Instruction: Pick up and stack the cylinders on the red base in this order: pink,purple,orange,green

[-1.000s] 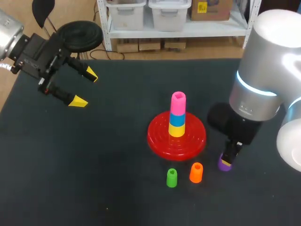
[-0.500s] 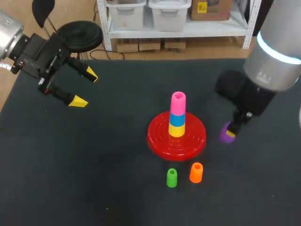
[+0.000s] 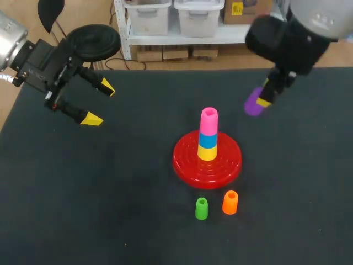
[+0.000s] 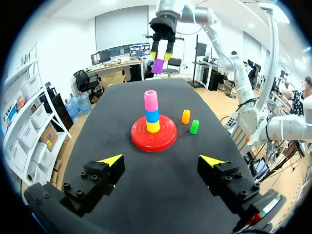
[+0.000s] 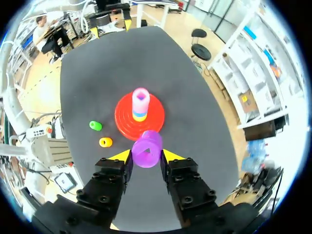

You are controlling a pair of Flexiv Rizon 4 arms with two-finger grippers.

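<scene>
On the red base (image 3: 187, 164) (image 4: 146, 143) (image 5: 126, 122) stands a stack of yellow, blue and pink cylinders, the pink cylinder (image 3: 209, 121) (image 4: 151, 100) (image 5: 141, 100) on top. My right gripper (image 3: 263, 97) (image 5: 146, 156) is shut on the purple cylinder (image 3: 253, 103) (image 5: 146, 148) (image 4: 157, 66), held in the air to the right of and above the stack. The orange cylinder (image 3: 230, 202) (image 4: 185, 116) (image 5: 105, 142) and green cylinder (image 3: 202, 208) (image 4: 194, 126) (image 5: 95, 126) stand on the table in front of the base. My left gripper (image 3: 100, 103) (image 4: 161, 160) hangs open and empty at the far left.
The black table top (image 3: 110, 193) carries nothing else. Open room lies to the left of the base and along the front edge.
My right gripper has lifted the purple cylinder from the table beside the orange one, up and back toward the stack's height. The left arm has stayed still.
</scene>
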